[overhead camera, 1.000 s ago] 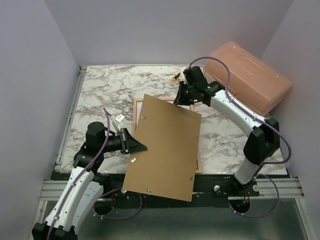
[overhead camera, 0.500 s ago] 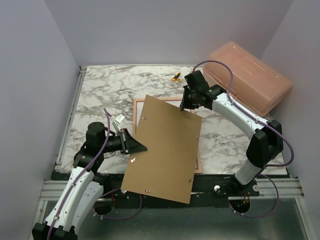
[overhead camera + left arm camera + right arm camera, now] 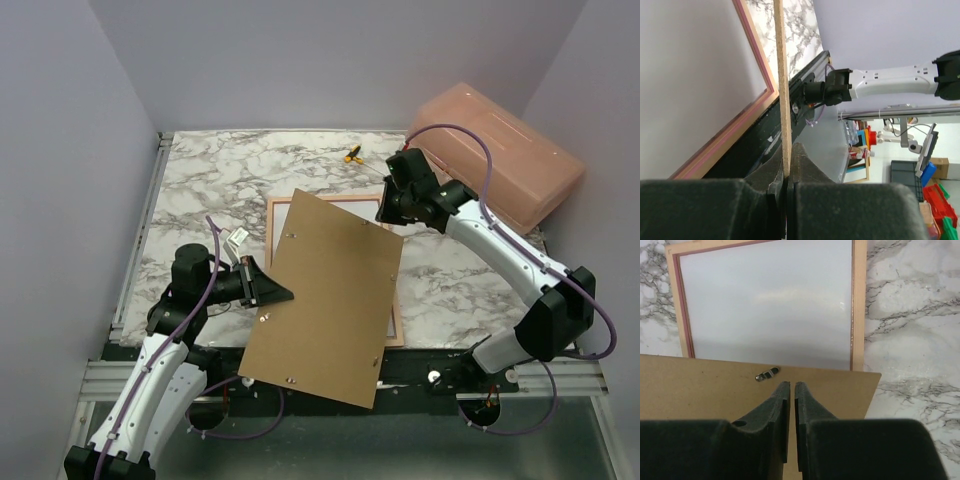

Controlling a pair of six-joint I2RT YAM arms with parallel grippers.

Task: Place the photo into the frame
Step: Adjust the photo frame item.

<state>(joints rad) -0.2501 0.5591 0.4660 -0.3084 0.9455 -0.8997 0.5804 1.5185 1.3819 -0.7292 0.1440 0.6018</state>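
Note:
The frame [image 3: 271,225] lies on the marble with its wood-coloured back up [image 3: 858,305] [image 3: 725,137]. A plain white sheet [image 3: 770,305] [image 3: 283,215] [image 3: 695,75] fills its opening and looks like the photo's back; the printed side is hidden. A brown backing board [image 3: 325,290] [image 3: 700,390] slants over the frame. My left gripper [image 3: 283,293] [image 3: 788,150] is shut on the board's left edge [image 3: 782,75]. My right gripper [image 3: 385,213] [image 3: 792,384] hovers over the board's far right corner. Only a thin slit shows between its jaws, and nothing is in it.
A salmon plastic box [image 3: 500,165] stands at the back right, close behind the right arm. A small yellow and black object [image 3: 351,154] lies on the marble table [image 3: 220,180] near the back. Purple walls close in three sides.
The right gripper has moved right and a little nearer along the board's far edge to its corner. The board has turned slightly clockwise. The left gripper keeps its grip.

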